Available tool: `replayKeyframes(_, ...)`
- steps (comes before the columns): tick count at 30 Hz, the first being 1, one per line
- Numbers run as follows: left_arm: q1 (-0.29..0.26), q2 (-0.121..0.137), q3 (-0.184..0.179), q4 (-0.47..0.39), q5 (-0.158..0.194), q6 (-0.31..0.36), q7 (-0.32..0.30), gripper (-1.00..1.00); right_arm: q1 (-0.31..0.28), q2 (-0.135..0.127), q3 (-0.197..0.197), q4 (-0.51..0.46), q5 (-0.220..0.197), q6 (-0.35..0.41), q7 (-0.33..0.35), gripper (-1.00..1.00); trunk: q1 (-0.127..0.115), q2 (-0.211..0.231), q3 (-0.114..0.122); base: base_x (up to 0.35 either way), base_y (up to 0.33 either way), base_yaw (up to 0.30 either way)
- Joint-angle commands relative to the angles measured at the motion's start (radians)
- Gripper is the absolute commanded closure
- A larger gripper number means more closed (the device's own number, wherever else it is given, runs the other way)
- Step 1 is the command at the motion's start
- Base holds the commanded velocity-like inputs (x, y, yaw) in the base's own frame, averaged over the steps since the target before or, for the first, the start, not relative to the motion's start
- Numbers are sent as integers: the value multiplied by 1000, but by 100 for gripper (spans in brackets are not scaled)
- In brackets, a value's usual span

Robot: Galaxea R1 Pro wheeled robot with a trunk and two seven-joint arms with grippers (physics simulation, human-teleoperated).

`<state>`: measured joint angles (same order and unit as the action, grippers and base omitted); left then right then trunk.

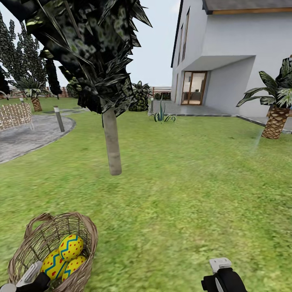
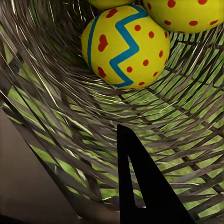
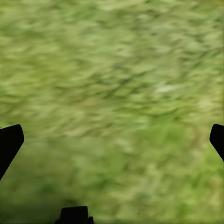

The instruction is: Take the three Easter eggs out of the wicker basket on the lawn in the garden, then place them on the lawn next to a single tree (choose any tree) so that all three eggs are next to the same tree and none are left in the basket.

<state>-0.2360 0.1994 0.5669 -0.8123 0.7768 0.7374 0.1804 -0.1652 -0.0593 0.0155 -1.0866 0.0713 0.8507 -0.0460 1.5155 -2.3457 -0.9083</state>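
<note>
Jaws first: right gripper (image 3: 112, 140) is spread wide over bare grass, gripping nothing; the left gripper (image 1: 30, 280) has one finger poked inside the basket, and it's closed on the basket's wall. Big to small: the lawn (image 1: 190, 178) fills everything, the tree (image 1: 111, 142) stands at 12 o'clock, near enough to be the obvious drop spot. The wicker basket (image 1: 87, 227) sits at 7 o'clock with all three Easter eggs (image 1: 70, 247) piled inside, nearest one right ahead of the left fingers (image 2: 140, 186), which are holding the basket's wall.

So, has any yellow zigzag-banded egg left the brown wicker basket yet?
No, all three yellow Easter eggs sit inside the wicker basket on the lawn.
</note>
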Motion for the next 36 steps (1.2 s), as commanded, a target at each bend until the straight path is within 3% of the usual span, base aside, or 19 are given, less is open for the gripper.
replayKeyframes(1,0,-2,2,50,46,-52,5,-100,0,0,2,-1,7,5,2,-100,0,0,-1,0,0,0)
replayKeyframes(13,0,-2,1,48,47,-52,5,-100,0,4,4,2,14,5,1,-100,0,0,-1,0,0,0)
replayKeyframes(16,0,-2,1,48,47,-52,5,-100,0,6,2,40,16,3,1,-100,0,0,-1,0,0,0)
replayKeyframes(36,0,9,4,41,50,-44,2,-100,0,9,3,51,18,1,1,-100,-77,140,62,0,0,0)
